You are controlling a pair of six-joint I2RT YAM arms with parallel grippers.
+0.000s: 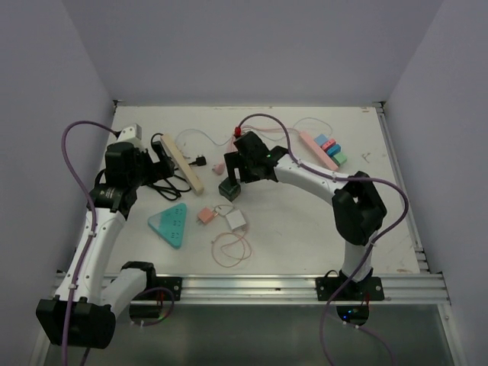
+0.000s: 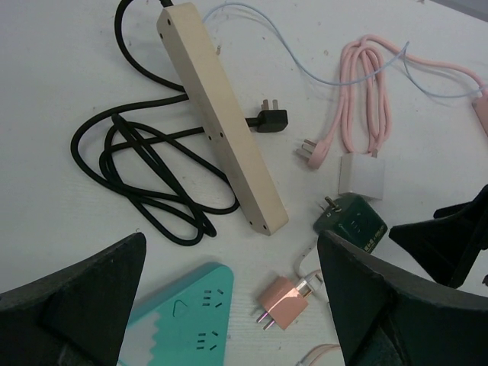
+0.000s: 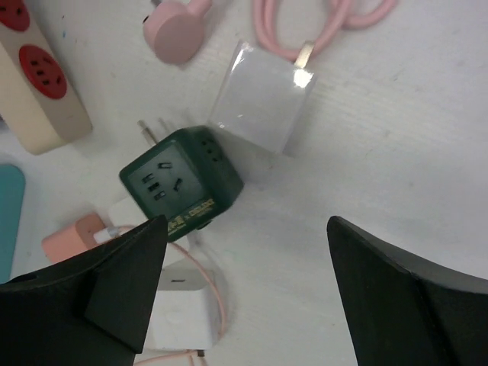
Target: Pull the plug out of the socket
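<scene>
My right gripper (image 3: 245, 225) wide, empty, over green socket cube (image 3: 183, 183) mid-tabletop. White plug (image 3: 259, 95) near cube's side, looks loose. Left gripper (image 2: 229, 244) wide, near beige strip (image 2: 221, 114). Approach step, I judge. Next: reach pink strip, grip coloured plug, pull straight.

In the right wrist view the beige power strip (image 3: 34, 84) runs off the edge at 10 o'clock. The teal socket (image 3: 8, 221) at 9 o'clock shows only a sliver, and the pink cable (image 3: 320, 15) is cut at 12 o'clock. A finger of the right gripper (image 3: 246, 221) covers part of the copper-pink charger (image 3: 72, 238). From above, the green cube socket (image 1: 229, 188) is half hidden under that gripper; its faces are too small to read.
</scene>
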